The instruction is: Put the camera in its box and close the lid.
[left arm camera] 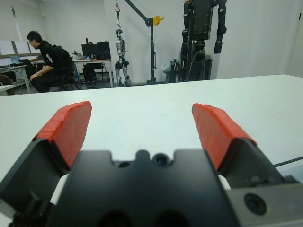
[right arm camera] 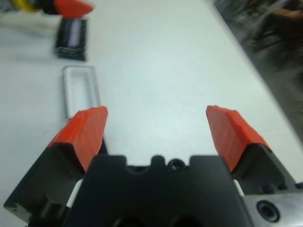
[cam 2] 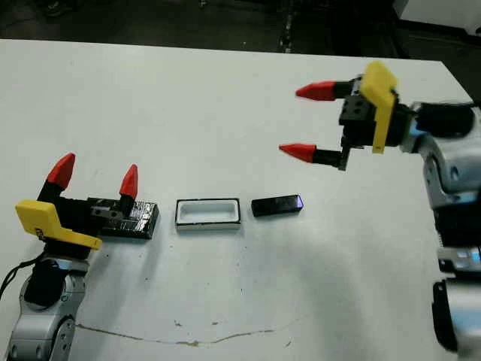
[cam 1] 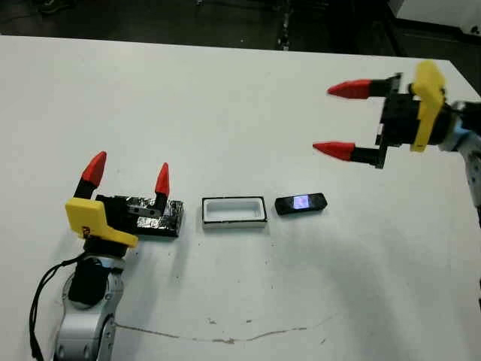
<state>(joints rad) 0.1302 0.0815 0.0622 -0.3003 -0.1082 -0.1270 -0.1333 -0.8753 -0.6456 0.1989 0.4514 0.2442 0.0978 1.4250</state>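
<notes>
Camera (cam 1: 301, 203) lies flat on table, just right of empty box (cam 1: 234, 210); lid (cam 1: 154, 216) left of box, by left gripper (cam 1: 128, 174), fingers apart, holding nothing; right gripper (cam 1: 344, 119) spread, raised. Next, likely: lower right gripper w/ fingers straddling camera's short width; grip centred.

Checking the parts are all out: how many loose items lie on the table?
3, in one row: the lid by the left claw, the box in the middle, the camera rightmost.

Lid (cam 1: 154, 216), box (cam 1: 234, 211) and camera (cam 1: 301, 203) sit in a row with small gaps. Left hand (cam 1: 128, 174) crowds the lid; the bench (cam 1: 225, 105) beyond them is wide open.
</notes>
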